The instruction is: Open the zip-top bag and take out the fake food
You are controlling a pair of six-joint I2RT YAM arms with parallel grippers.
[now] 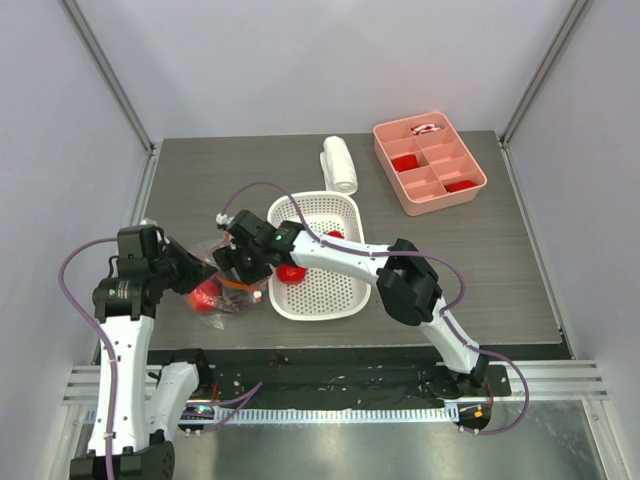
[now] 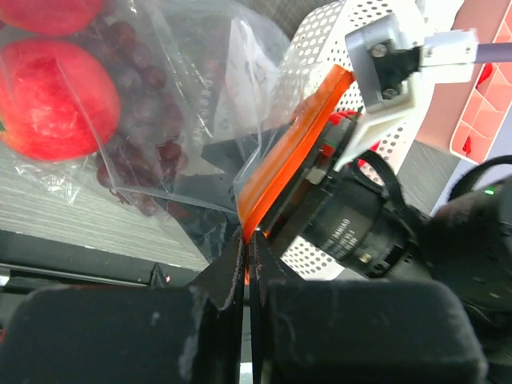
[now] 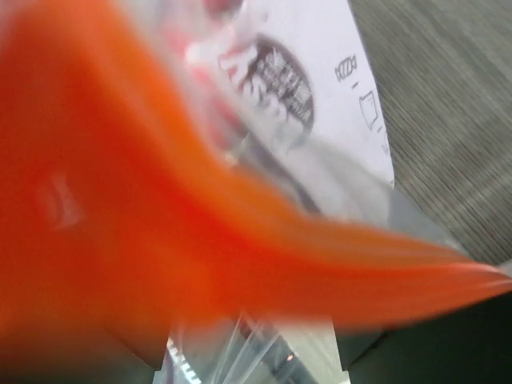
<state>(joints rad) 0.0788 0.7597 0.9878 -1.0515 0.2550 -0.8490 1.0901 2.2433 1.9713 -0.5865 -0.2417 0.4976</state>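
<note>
Beside the basket [image 1: 330, 290], left tool [image 2: 246, 250] pinches orange strip [image 2: 294, 154] of crinkly zip-top bag [image 2: 240, 72]; right tool [image 1: 243, 265] unclear.

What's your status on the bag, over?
Left gripper shut on orange strip of zip-top bag. Right gripper at same strip, grip unclear. Inside: fake food. White basket close alongside.

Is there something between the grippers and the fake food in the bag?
Yes. The clear wall of the zip-top bag encloses the fake food, two apples and grapes. The left gripper pinches the orange zip strip; the right gripper is at the same strip. Whether the mouth is open cannot be told.
</note>
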